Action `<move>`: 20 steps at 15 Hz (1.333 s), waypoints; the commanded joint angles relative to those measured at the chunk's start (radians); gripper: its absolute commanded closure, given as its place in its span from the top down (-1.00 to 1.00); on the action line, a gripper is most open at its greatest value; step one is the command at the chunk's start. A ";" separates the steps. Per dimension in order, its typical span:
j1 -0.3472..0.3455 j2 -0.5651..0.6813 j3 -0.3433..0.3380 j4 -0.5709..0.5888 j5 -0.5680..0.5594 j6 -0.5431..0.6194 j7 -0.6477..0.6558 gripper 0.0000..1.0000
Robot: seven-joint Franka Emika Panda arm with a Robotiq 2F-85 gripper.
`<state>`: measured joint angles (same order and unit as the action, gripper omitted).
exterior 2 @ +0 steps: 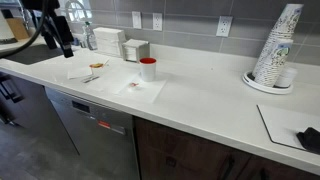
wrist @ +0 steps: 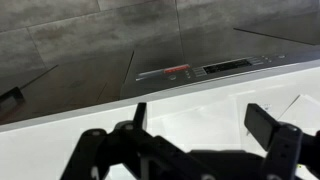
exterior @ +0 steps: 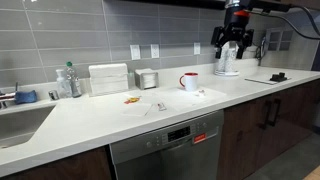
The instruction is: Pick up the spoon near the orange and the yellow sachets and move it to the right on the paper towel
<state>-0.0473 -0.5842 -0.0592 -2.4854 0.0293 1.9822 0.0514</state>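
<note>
The orange and yellow sachets (exterior: 131,99) lie on the white counter; they also show in an exterior view (exterior 2: 96,66). The spoon (exterior: 160,105) is a small thin shape just beside them, near the counter's front edge (exterior 2: 87,77). The paper towel (exterior: 205,95) lies flat in front of the red-and-white mug (exterior: 189,81) and shows in both exterior views (exterior 2: 141,89). My gripper (exterior: 231,42) is open and empty, high above the counter and far from the spoon (exterior 2: 60,36). In the wrist view my jaws (wrist: 200,125) are spread over the paper towel.
A white ribbed box (exterior: 108,78) and a small container (exterior: 148,78) stand at the back wall. A stack of paper cups (exterior 2: 277,50) is on a plate. A sink (exterior: 20,120), a bottle (exterior: 68,80), a dishwasher (exterior: 165,145) below and a dark object (exterior 2: 307,138) on a board.
</note>
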 commanded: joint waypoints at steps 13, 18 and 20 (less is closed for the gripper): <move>0.024 0.065 0.024 0.080 -0.013 -0.014 -0.051 1.00; 0.135 0.224 0.120 0.268 0.003 -0.041 -0.139 1.00; 0.174 0.303 0.161 0.331 -0.006 -0.032 -0.163 1.00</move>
<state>0.0764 -0.4141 0.0660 -2.2689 0.0245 1.9772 -0.0579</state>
